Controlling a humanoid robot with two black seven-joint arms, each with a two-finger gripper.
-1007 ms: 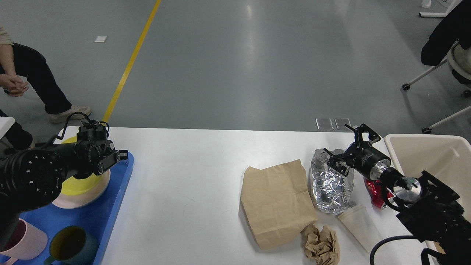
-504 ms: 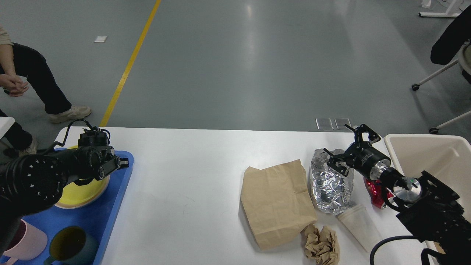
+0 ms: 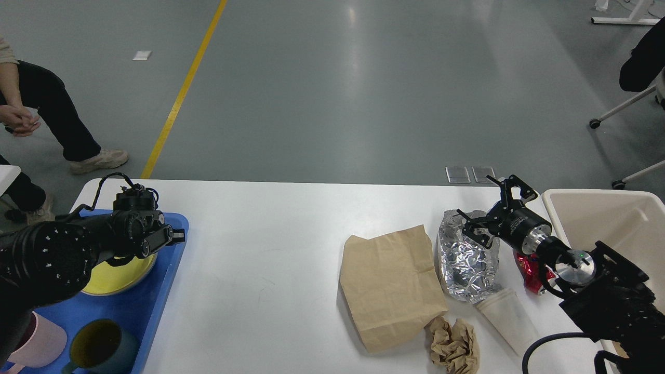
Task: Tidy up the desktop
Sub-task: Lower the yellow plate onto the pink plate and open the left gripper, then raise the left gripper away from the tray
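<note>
The white desktop [image 3: 270, 249] holds litter on its right half: a flat brown paper bag [image 3: 392, 288], a crumpled foil bag [image 3: 467, 262], a tipped white paper cup [image 3: 509, 319], a ball of crumpled brown paper [image 3: 454, 345] and a red wrapper [image 3: 530, 272]. My right gripper [image 3: 489, 205] stands open just over the foil bag's far edge. My left gripper [image 3: 156, 234] is a dark mass over the far rim of a yellow plate [image 3: 117, 272]. The plate lies in the blue tray [image 3: 156, 306], and the gripper's fingers cannot be told apart.
A beige bin [image 3: 597, 218] stands at the table's right end beside my right arm. The tray also carries a pink mug [image 3: 36, 345] and a dark green mug [image 3: 101, 348]. A seated person [image 3: 31, 114] is off the far left corner.
My left arm has sunk, and the yellow plate has gone from raised and tilted to lying low in the tray. The right arm has not moved. A chair at far right rolled away.
</note>
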